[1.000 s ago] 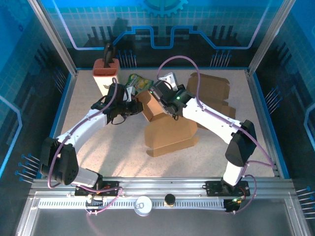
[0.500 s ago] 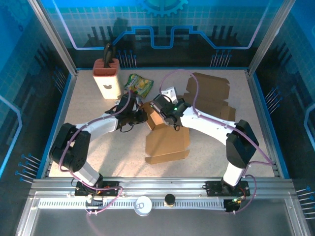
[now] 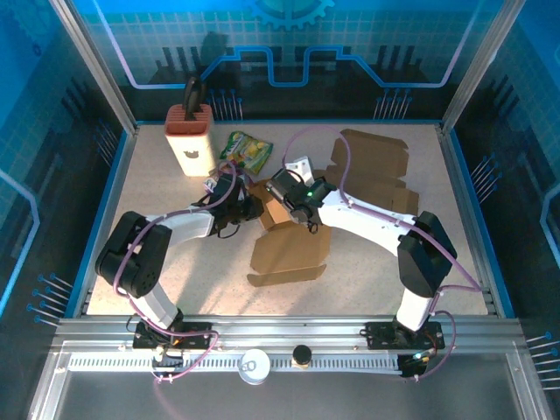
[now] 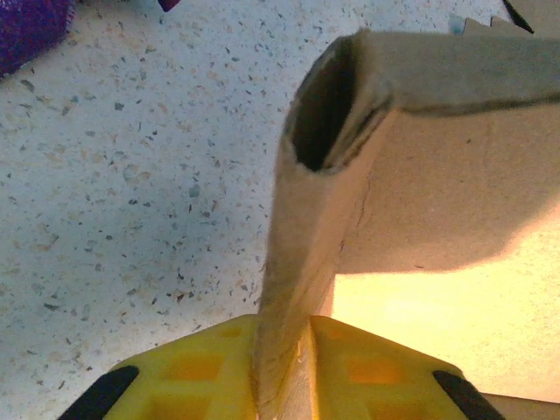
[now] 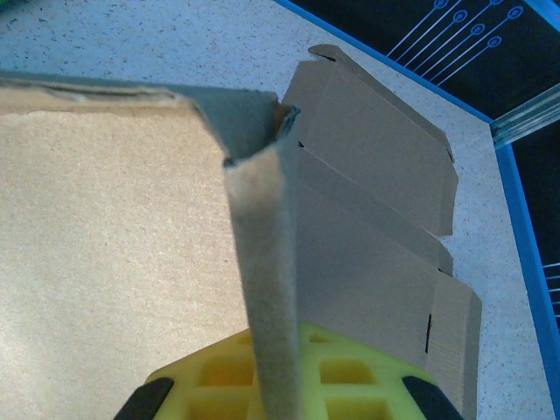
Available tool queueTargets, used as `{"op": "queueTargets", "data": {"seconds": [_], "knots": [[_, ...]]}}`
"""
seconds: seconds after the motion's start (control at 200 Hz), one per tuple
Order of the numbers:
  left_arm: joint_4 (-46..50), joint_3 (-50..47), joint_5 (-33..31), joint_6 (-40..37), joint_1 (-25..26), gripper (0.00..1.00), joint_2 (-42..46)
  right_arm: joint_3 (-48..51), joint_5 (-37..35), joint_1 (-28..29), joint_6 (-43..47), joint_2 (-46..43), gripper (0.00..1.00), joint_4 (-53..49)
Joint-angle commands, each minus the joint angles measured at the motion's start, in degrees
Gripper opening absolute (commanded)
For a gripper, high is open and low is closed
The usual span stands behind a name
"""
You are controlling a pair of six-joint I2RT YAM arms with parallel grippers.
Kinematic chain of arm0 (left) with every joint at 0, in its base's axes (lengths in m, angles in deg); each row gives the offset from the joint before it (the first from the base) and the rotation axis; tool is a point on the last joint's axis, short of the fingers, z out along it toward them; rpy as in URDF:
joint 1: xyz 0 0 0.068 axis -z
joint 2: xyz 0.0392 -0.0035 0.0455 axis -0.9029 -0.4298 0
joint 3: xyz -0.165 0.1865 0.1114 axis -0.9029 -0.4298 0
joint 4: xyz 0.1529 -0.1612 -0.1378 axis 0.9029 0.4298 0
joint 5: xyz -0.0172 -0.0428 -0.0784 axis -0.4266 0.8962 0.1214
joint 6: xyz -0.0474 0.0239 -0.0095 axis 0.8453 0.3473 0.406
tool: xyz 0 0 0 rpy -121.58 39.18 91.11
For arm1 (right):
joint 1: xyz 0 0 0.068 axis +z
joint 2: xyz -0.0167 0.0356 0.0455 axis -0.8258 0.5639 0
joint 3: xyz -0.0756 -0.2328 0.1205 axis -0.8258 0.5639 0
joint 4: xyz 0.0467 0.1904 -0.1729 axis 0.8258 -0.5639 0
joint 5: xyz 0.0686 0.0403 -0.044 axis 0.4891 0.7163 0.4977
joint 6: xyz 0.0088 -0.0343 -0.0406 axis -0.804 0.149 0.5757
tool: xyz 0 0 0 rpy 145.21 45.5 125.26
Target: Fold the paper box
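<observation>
The paper box (image 3: 289, 249) sits at the middle of the table (image 3: 376, 276), half folded, with its wide flap lying toward the near edge. The right claw (image 5: 273, 346) is clamped on 1 upright wall of the box. The left claw (image 4: 284, 328) stands narrow around another wall; whether it pinches, I cannot tell. Flat cardboard (image 3: 374, 157) lies far right, and a green bag (image 3: 247, 150) at the back, just left of centre.
</observation>
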Motion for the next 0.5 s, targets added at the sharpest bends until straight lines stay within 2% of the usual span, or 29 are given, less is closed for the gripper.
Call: {"op": "queueTargets", "data": {"seconds": [0.0,0.165,0.33,0.495], "knots": [[-0.26,-1.4,-1.65,0.37,0.08,0.24,-1.78,0.48,-0.39,-0.51,-1.65,0.09,0.0,1.01],[-0.96,-1.73,-1.52,0.46,0.12,0.31,-2.01,0.27,-0.37,-0.57,-1.34,0.24,0.0,1.02],[-0.94,-1.72,-1.78,0.3,0.12,0.32,-2.48,0.25,-0.12,-0.66,-1.25,0.31,0.0,1.07],[-4.25,-2.59,-0.42,1.13,0.12,0.37,-3.2,0.36,0.2,-0.81,-1.33,0.29,0.0,1.15]]}}
